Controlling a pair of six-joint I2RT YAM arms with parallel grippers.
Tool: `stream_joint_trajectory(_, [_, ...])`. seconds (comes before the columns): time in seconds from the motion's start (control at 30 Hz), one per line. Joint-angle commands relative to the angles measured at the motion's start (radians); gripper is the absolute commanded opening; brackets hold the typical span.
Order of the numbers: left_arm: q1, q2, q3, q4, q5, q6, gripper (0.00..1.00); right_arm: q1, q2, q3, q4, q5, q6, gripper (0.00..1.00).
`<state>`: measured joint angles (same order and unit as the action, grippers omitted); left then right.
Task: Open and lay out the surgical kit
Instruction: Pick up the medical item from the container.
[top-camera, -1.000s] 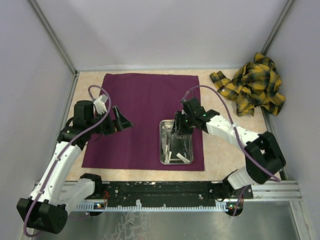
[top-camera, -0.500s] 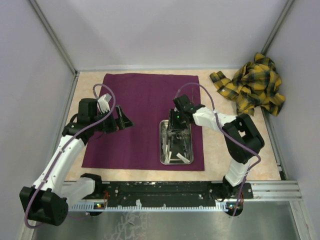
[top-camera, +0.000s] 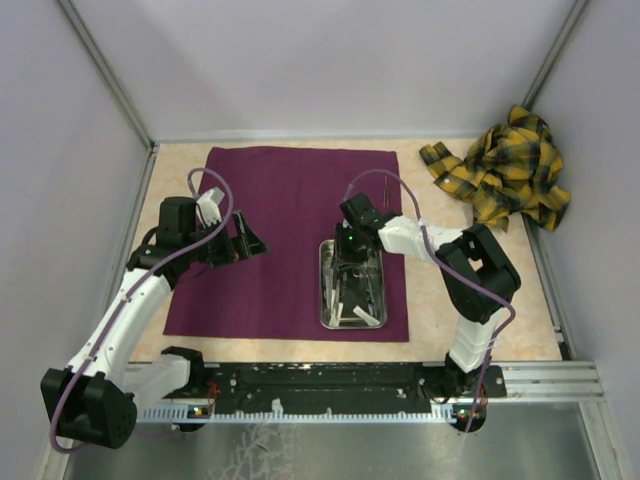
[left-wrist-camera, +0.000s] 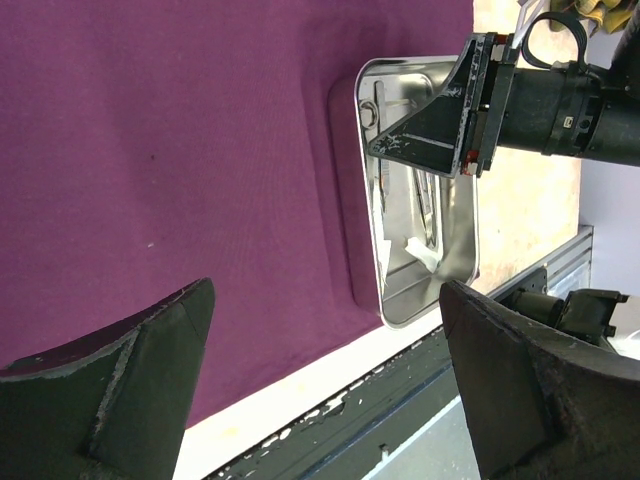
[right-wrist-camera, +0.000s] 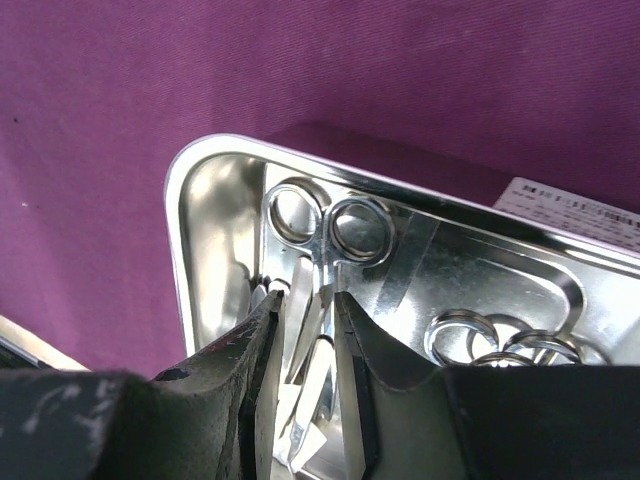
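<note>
Cloth (top-camera: 290, 200) lies spread flat, purple, with the steel tray (top-camera: 322, 290) on its near right corner. The right gripper (right-wrist-camera: 305, 310) reaches into the tray's far end, jaws narrowed on either side of the scissors (right-wrist-camera: 320, 240) just below the rings; whether they pinch cannot be told. The left gripper (left-wrist-camera: 325, 300) hovers wide open above the cloth's left side.

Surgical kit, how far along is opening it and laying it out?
Done: the purple cloth lies spread flat. In hand: the right claw is down in the steel tray, fingers either side of a pair of scissors; a grip isn't certain. Left: the other tools all seem to be in the tray, only one thin one on the cloth, while the left claw hangs open above the cloth.
</note>
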<state>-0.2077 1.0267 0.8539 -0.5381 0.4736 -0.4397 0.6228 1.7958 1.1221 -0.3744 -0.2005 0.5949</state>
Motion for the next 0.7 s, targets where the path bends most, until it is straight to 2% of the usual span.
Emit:
stream_joint_trajectory(0.0, [-0.002,0.001,-0.012,0.029,0.021,0.014,1.0,0.026,0.002,0.038,0.025,0.026,-0.004,0.27])
stream_joint_trajectory(0.67, [-0.002,-0.025,-0.023,0.015,0.02,0.018,1.0,0.052,0.012,0.031,-0.005,0.053,0.01,0.19])
